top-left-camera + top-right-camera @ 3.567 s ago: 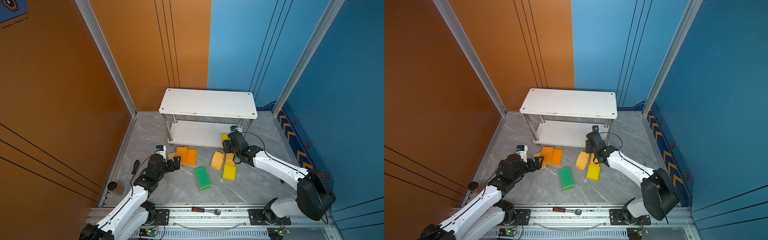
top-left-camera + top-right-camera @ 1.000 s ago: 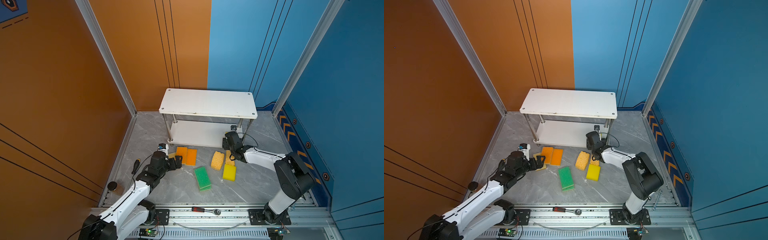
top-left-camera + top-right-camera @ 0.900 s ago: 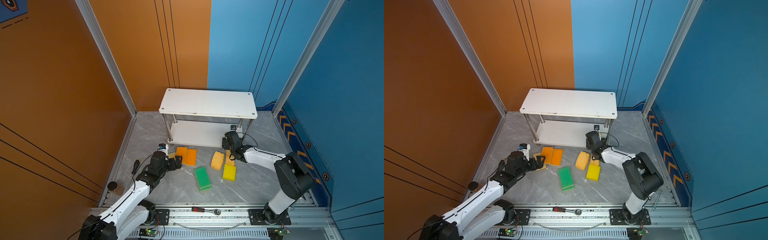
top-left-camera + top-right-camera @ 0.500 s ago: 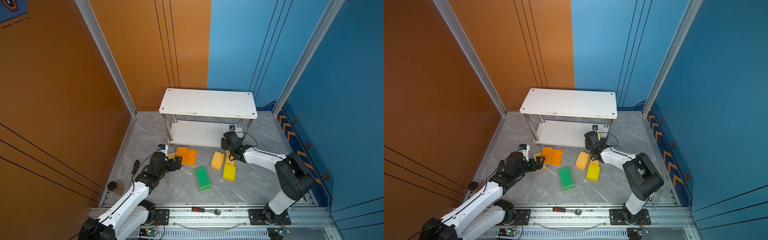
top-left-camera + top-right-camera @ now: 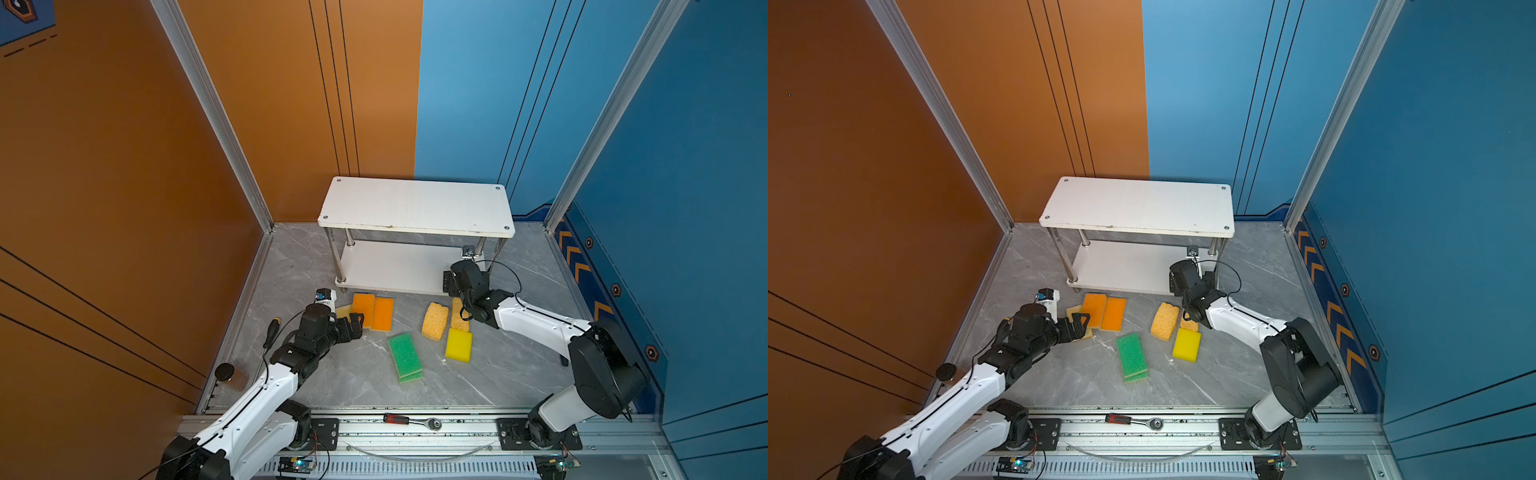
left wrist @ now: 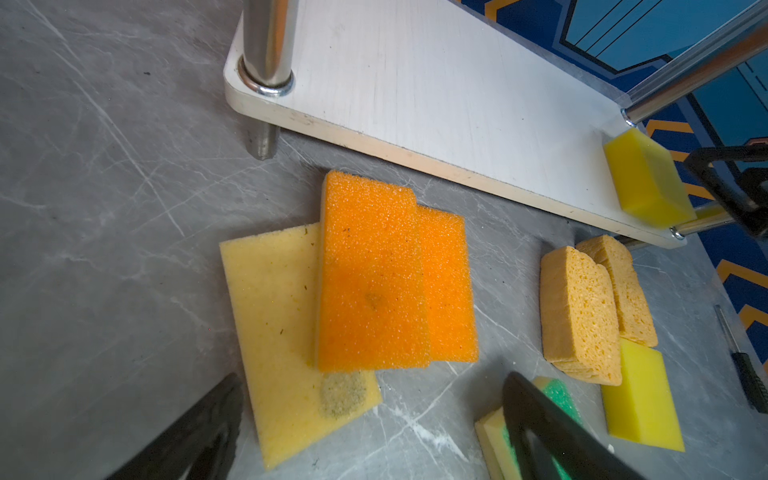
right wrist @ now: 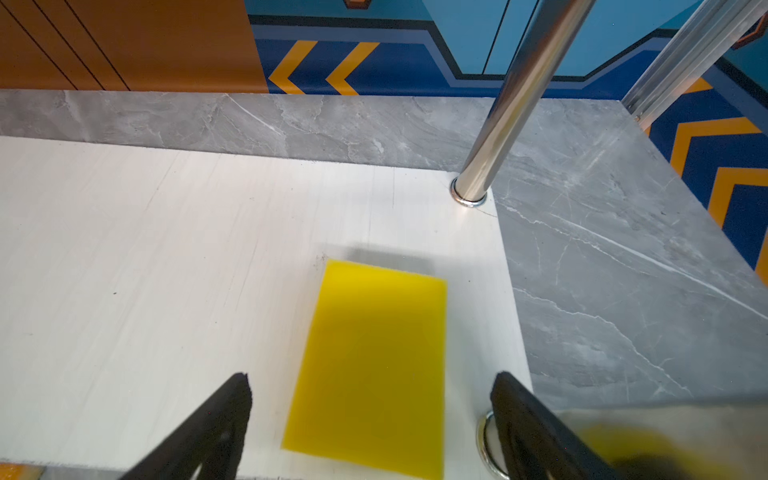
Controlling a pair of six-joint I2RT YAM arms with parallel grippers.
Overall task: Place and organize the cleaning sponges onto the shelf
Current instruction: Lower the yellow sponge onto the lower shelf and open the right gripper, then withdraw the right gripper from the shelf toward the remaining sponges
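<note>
The cleaning sponges lie mostly on the gray surface [image 5: 332, 374] in front of the shelf [image 5: 415, 208], and one is on the shelf itself. That one, a bright yellow sponge [image 7: 374, 365], lies flat on the shelf's lower board. It sits at the end nearer the right arm, close to the front edge and beside the front corner post.

The right pincer [image 7: 370, 378] reaches in under the shelf's top board at that same end. Its jaws stand wide apart, one on each side of the yellow sponge, with bare board showing between each finger and the foam. It grips nothing.

Before the shelf's other end, near the front post there, two orange sponges [image 6: 370, 282] lie side by side. One overlaps its neighbour and also rests partly on a pale sponge [image 6: 274, 316] that lies flat beneath it. The left pincer [image 5: 355, 322] is just beyond this group on the side away from the shelf. Its jaws are spread wide and hold nothing.

Two porous sponges [image 5: 435, 321] lie touching each other before the shelf's right-arm end, with the right forearm passing over one of them. A second yellow sponge [image 5: 458, 345] lies against them on the side away from the shelf. Two green sponges [image 5: 405, 355] are stacked slightly askew, before the shelf's middle and farthest from it.
</note>
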